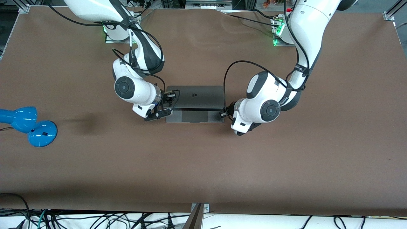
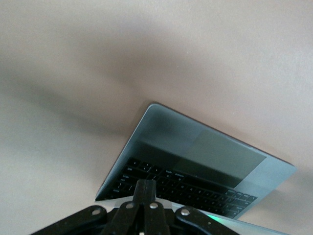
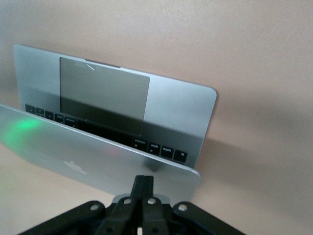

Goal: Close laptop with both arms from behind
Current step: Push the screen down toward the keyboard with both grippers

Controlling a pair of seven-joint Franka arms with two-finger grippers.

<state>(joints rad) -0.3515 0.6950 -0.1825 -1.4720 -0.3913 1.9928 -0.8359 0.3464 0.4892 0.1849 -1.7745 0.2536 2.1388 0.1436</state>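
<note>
The grey laptop [image 1: 194, 97] lies mid-table, half open, its lid with the dark apple logo leaning low over the black keyboard and the trackpad [image 1: 194, 116] still showing. My right gripper [image 1: 168, 101] is shut, its fingertips against the back of the lid [image 3: 98, 156] at the corner toward the right arm's end. My left gripper [image 1: 223, 113] is shut too, at the lid's other corner. In the left wrist view the shut left gripper [image 2: 146, 188] sits over the lid's edge, with the keyboard [image 2: 195, 188] and palm rest under it. The right gripper [image 3: 143, 182] holds nothing.
A blue desk lamp [image 1: 28, 125] lies on the brown table [image 1: 203, 165] near the edge at the right arm's end. Cables and a metal post [image 1: 197, 219] run along the table edge nearest the front camera.
</note>
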